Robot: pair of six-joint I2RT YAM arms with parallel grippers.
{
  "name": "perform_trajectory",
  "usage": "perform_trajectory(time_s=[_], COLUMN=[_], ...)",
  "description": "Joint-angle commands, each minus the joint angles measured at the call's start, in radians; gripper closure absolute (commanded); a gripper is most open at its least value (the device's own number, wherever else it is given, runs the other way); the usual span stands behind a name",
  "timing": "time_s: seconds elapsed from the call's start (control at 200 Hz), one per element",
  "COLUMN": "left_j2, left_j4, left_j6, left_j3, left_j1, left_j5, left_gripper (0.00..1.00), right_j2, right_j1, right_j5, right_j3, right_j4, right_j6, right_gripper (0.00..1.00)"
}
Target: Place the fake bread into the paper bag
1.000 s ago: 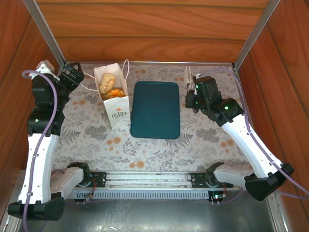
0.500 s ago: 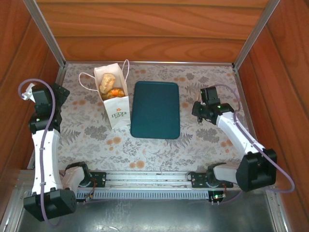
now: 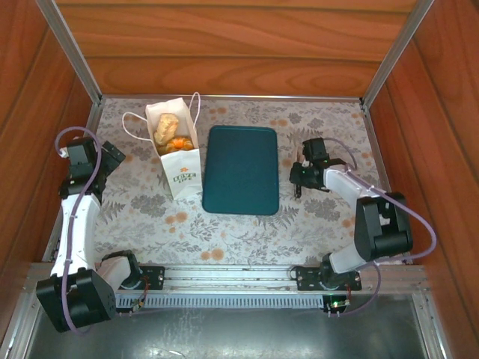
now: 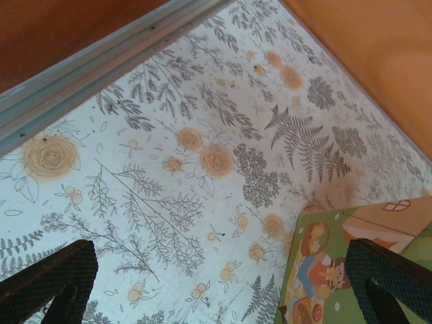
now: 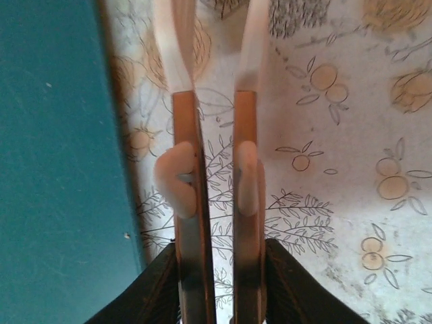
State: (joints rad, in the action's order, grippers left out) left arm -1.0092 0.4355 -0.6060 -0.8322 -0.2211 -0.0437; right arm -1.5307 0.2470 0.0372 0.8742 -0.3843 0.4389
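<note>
1. Because the fake bread (image 3: 171,133) sits in the open mouth of the paper bag (image 3: 179,168), a pale roll at the far end and orange pieces nearer, the task looks about finished.
2. The bag stands upright on the flowered cloth (image 3: 314,217) at the far left. Its mouth faces up, which suits dropping pieces in from above, and its cord handles (image 3: 196,112) fall outward, clear of the opening.
3. Just beside the bag, on its right, lies the dark teal tray (image 3: 241,170). Its surface is bare, so I judge there is nothing left to fetch from it.
4. The left gripper (image 4: 216,283) hangs over the cloth left of the bag with its jaws spread wide and nothing between them. The bag's printed face shows by its right finger.
5. The right gripper (image 5: 214,81) is low over the cloth, just off the tray's right edge. Its jaws are parted by a narrow gap and the tongs are still between them.
6. Both arms are apart from the bag, probably so as not to tip it.
</note>
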Motion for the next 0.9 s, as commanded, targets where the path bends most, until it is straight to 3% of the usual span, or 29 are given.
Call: perform_trajectory(time_s=[0.0,0.08,0.27,0.445,0.655,0.895], left_j2=[0.002,0.005,0.004,0.001,-0.012,0.018], left_j4=[-0.055,-0.068,-0.101,-0.136,-0.206,-0.447], left_j6=[0.031,0.035,0.036,0.042,0.059,0.235], left_j3=[0.017,0.026,0.04,0.048,0.062,0.209], left_j1=[-0.005,-0.005,-0.004,-0.004,0.008,0.193], left_j5=[0.033,0.04,0.06,0.088,0.08,-0.208], left_gripper=[0.0,0.0,0.0,0.0,0.0,0.0], right_j2=[-0.038,-0.063,-0.074,-0.009,0.142,0.272], right_j1=[-0.012,-0.015,-0.017,-0.018,-0.031,-0.046], right_j5=[-0.03,-0.035,-0.062,-0.078,-0.05,0.14], right_j3=[-0.003,-0.007,-0.006,0.009,0.053,0.065], right_j4=[0.019,0.017,0.009,-0.025,-0.098,-0.074], right_j6=[0.016,0.024,0.032,0.031,0.025,-0.013], right_gripper=[0.61,0.55,0.3,0.0,0.0,0.0])
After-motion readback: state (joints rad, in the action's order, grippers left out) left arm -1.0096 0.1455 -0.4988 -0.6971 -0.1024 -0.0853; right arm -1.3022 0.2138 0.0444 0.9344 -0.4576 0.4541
